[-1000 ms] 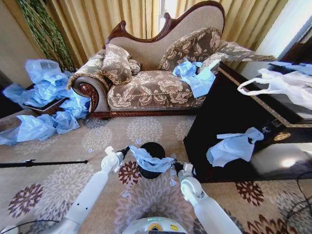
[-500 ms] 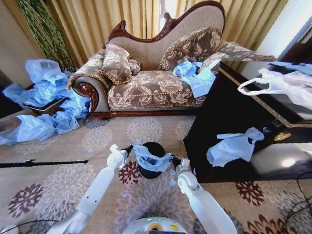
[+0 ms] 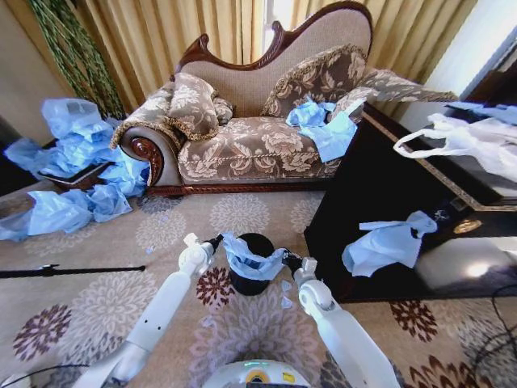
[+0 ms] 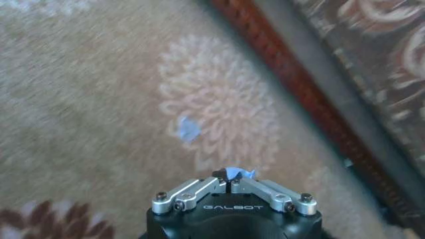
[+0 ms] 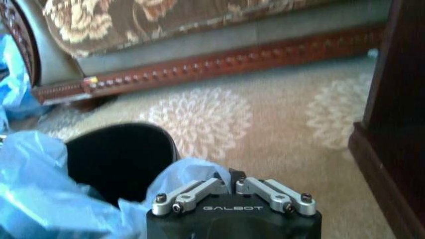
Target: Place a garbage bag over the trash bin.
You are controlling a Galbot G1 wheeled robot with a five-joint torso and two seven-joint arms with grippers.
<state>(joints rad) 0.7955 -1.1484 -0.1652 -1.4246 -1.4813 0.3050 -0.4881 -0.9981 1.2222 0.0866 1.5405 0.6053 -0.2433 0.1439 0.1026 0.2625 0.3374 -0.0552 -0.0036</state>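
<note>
The small black trash bin (image 3: pixel 257 245) stands on the carpet in front of me. A light-blue garbage bag (image 3: pixel 250 263) is stretched across its near rim between my two grippers. My left gripper (image 3: pixel 216 241) is shut on the bag's left edge, a blue scrap (image 4: pixel 236 173) showing at its fingertips. My right gripper (image 3: pixel 285 260) is shut on the bag's right edge. In the right wrist view the bag (image 5: pixel 47 199) drapes over the bin's dark mouth (image 5: pixel 119 157), with the right gripper (image 5: pixel 234 180) pinching the plastic.
A patterned sofa (image 3: pixel 258 145) stands behind the bin. A dark wooden cabinet (image 3: pixel 380 186) rises close on the right, carrying a blue bag (image 3: pixel 388 242) and a white handled bag (image 3: pixel 468 141). Several blue bags (image 3: pixel 73 162) lie at the left. A black rod (image 3: pixel 65 270) lies on the carpet.
Both grippers have moved forward and closer together, carrying the bag farther over the bin's near rim. The bag now bunches higher against the bin's mouth.
</note>
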